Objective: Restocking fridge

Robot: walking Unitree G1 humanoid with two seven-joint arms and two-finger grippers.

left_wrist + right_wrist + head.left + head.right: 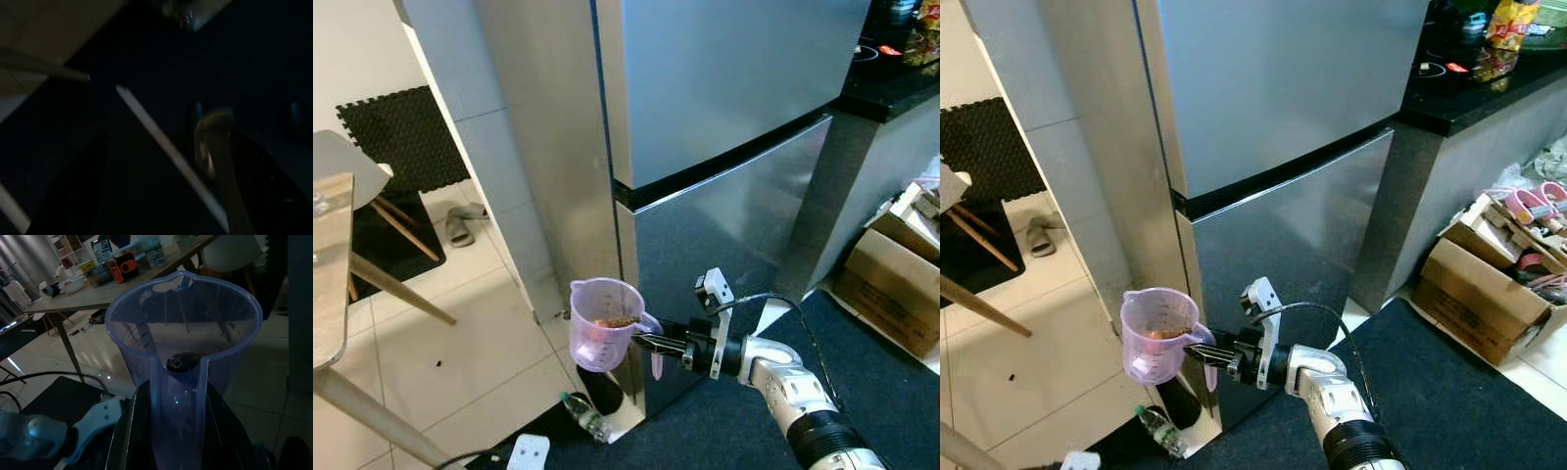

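Left eye view showed our right tool (651,343) closed on the handle of a jug (603,324), a clear purple measuring one, held upright in the air. The jug sat just past the tips of the tool, on its left, with the handle turned back toward the wrist and the spout away from it. Something small and brown lay in the bottom of the jug; we could not tell what it was.

We held the jug low in front of the fridge (705,147), at the left corner of its lower door, near the steel but apart from it. Both fridge doors were shut. Below the jug, on the floor at the foot of the fridge, lay a plastic bottle (587,416) on its side, partly on the edge of a dark mat (724,431).

From the right wrist view the jug (183,367) stood right before the camera, its handle running down between the two black fingers (132,431), which pressed it from either side. Behind it stood a table (122,284) loaded with bowls and other small things.

A cardboard box (1484,294) sat on the floor to the right of the fridge, beside a dark cabinet. Our left tool hung in shadow, and we could not tell how its fingers stood.
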